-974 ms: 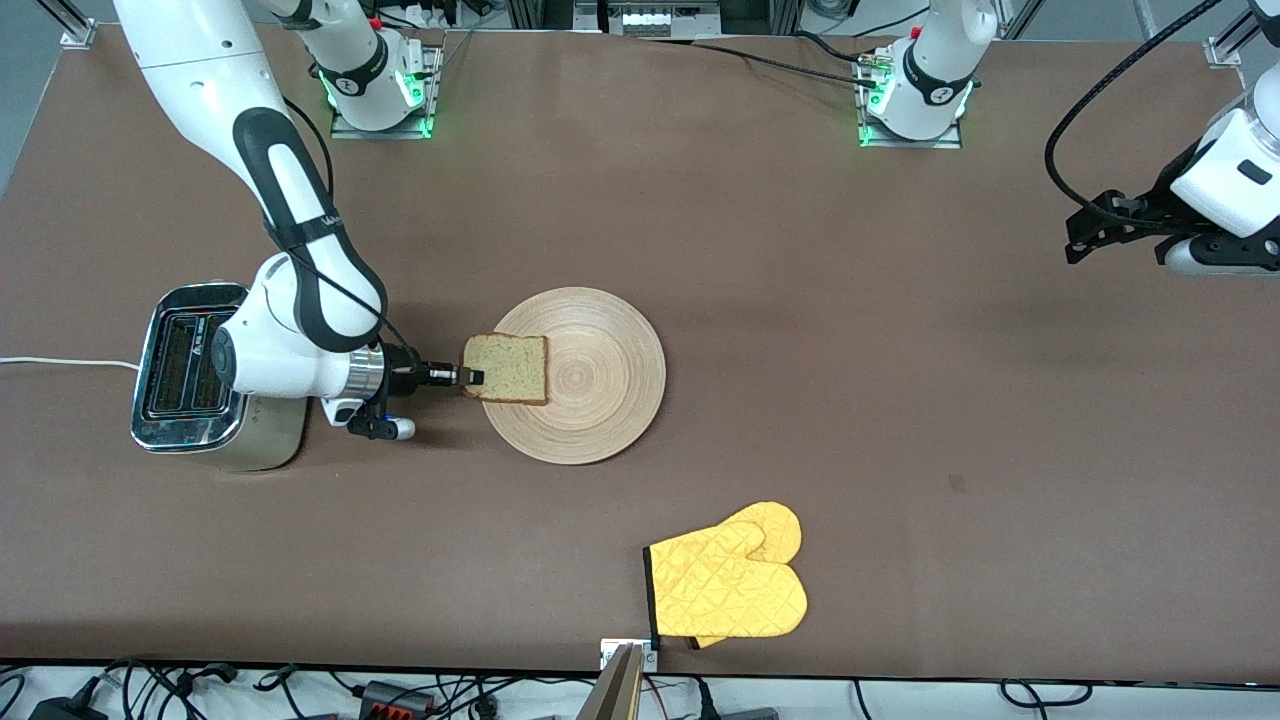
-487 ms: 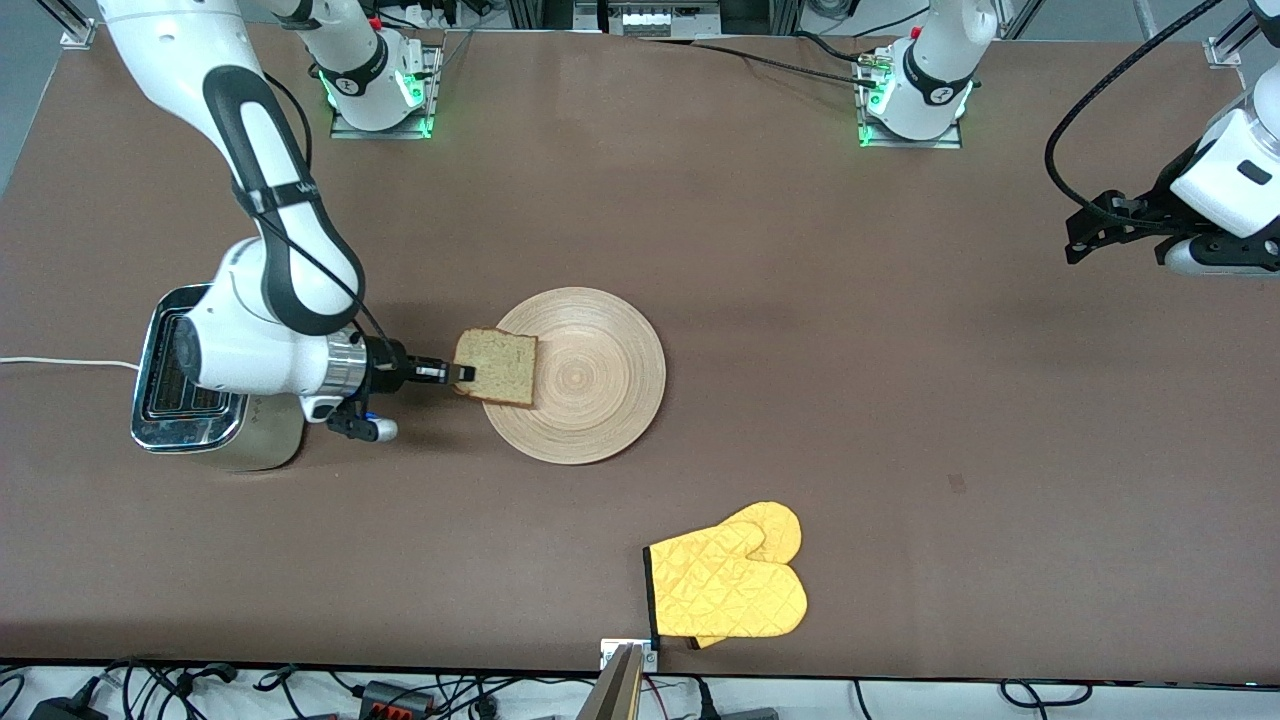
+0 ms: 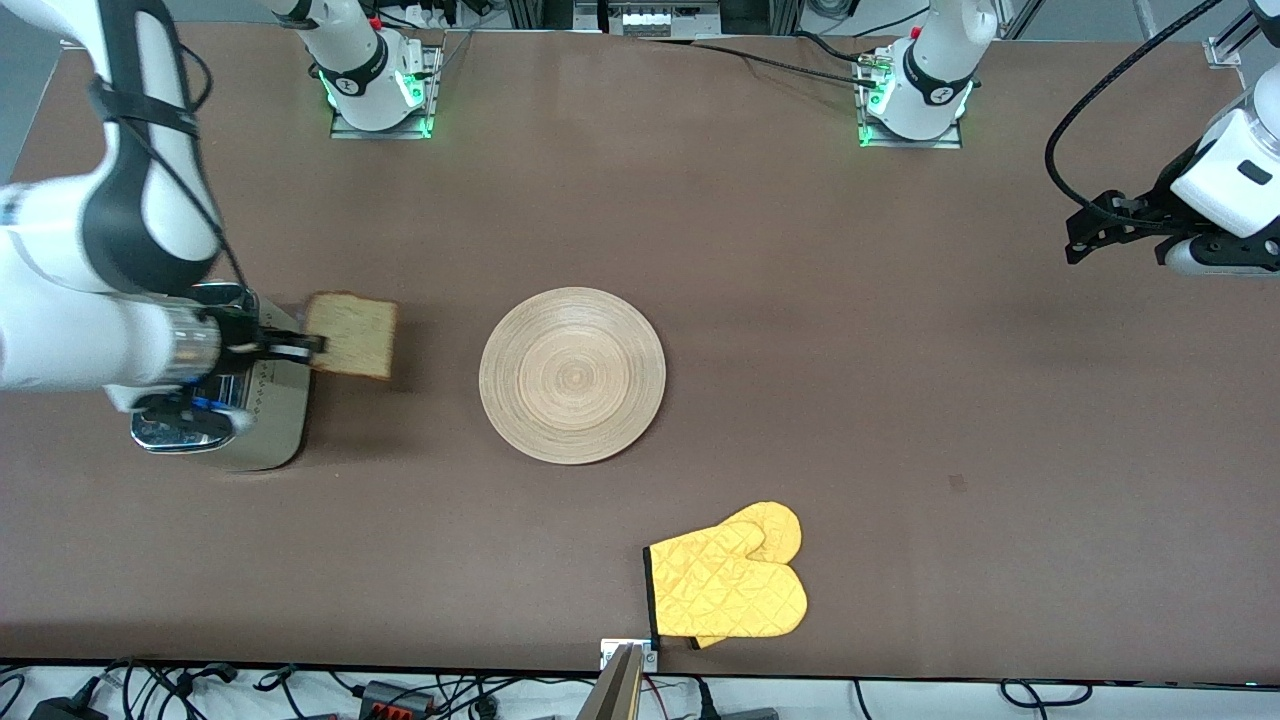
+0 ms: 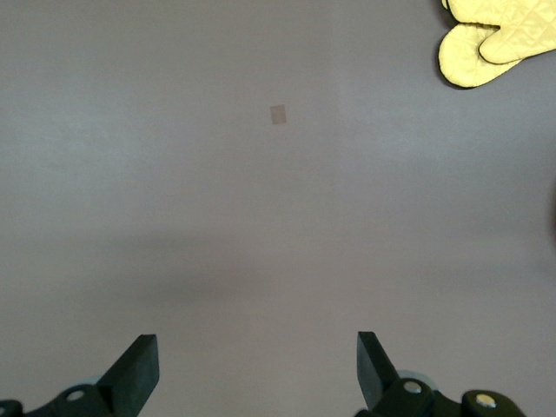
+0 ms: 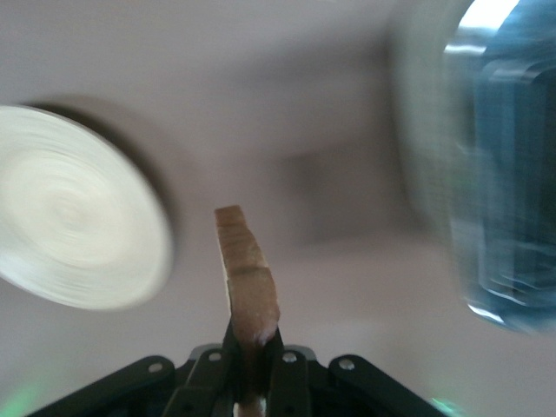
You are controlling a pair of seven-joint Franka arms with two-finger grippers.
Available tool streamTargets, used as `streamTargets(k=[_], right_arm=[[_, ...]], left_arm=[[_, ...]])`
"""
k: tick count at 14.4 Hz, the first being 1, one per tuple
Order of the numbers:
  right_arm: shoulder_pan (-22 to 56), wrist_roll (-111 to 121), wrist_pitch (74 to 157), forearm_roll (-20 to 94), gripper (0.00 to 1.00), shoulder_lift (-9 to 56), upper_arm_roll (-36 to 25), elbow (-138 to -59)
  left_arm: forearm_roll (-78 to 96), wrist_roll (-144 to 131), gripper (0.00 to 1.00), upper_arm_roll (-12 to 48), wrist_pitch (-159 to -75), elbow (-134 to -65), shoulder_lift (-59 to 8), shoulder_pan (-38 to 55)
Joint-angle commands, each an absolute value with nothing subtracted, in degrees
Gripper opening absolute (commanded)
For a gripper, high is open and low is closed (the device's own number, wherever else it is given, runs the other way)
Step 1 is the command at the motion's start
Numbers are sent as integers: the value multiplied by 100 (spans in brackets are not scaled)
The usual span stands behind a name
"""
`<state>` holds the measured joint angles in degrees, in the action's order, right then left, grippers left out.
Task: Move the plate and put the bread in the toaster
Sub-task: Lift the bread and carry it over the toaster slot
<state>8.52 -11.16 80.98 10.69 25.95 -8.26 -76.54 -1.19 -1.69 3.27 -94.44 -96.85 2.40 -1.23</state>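
Note:
My right gripper (image 3: 305,347) is shut on the bread (image 3: 351,336), a pale slice with a brown crust, and holds it in the air beside the toaster (image 3: 262,440). The bread shows edge-on in the right wrist view (image 5: 248,282), with the toaster (image 5: 495,174) and the plate (image 5: 74,221) to either side. The round light-wood plate (image 3: 572,375) lies bare in the middle of the table. The right arm covers most of the toaster's chrome top. My left gripper (image 4: 256,369) is open and empty, waiting high over the left arm's end of the table.
A yellow quilted oven mitt (image 3: 730,585) lies near the table's front edge, nearer to the camera than the plate; it also shows in the left wrist view (image 4: 495,39). A white cord runs from the toaster off the table's end.
My right gripper has lifted the bread off the plate and carried it toward the toaster. The plate is now bare. The left arm has not moved.

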Motion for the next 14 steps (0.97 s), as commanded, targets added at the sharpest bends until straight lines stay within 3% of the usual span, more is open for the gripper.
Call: streamTargets(k=[1,5,14], right_arm=[[756,-347,7016,-91,0,2786,-774,-6682],[379,1132,7048,-1282,0,2934,-773,-6636],[264,1160,8095,-1318,0,3489,-739,-6618]], left_arm=[[-62,-167,100,334,-9387,-9519,158,-141],[-62,-167,100,334,-9387,-9519,158,-141],[-62,-167,100,334,-9387,-9519,158,-141]])
